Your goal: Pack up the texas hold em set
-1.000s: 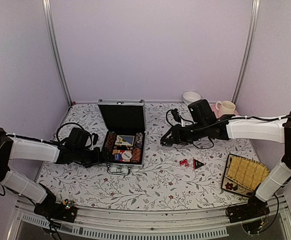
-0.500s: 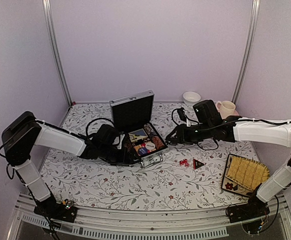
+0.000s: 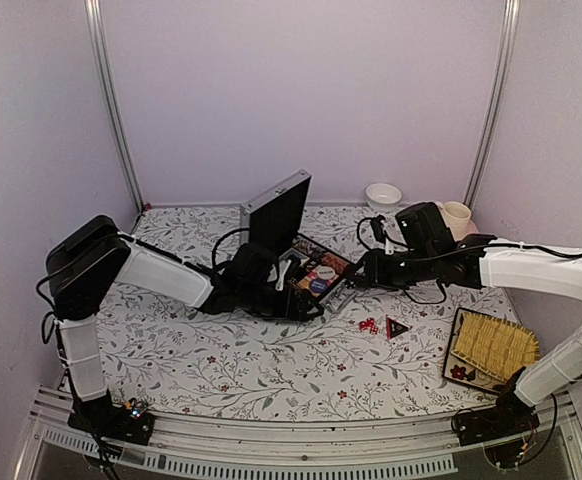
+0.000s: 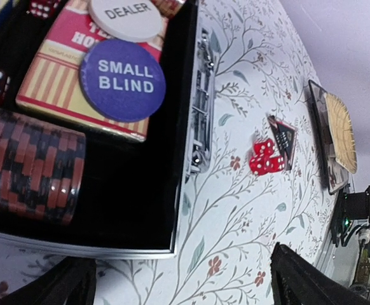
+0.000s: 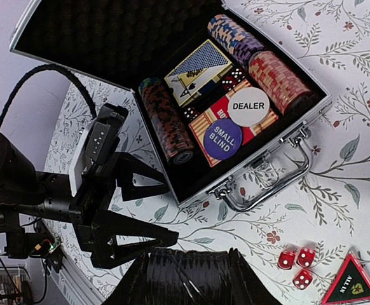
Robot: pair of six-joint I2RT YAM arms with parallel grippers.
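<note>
Seen from above, the left pincer (image 3: 301, 303) lies low on the table (image 3: 271, 380), spread wide against the near left side of the open case (image 3: 276, 215). The right pincer (image 3: 357, 275) sits just beside the case's opposite side. I cannot tell whether it is spread or pressed together. Three red dice (image 3: 368, 325) and the marker (image 3: 398, 327) lie on the table near the right pincer, on its base-ward side and apart from it. The tray (image 3: 493, 345) lies farther off to its right.

In the left wrist view, the two fingers (image 4: 306, 279) stand far apart with nothing pinched. A corner of the case sits just ahead, between them. Deeper inside are a row of chips (image 4: 29, 165) and the SMALL BLIND disc (image 4: 123, 79) and DEALER disc (image 4: 126, 18), both resting on a red box (image 4: 45, 86). The dice and marker lie ahead to the right.

In the right wrist view, the case lies ahead of the right pincer with its lid thrown back and its handle (image 5: 271, 184) facing the pincer. It holds three chip rows and the cards (image 5: 198, 73). The left pincer's spread fingers flank the case's left corner. The dice sit just right of the right pincer.
</note>
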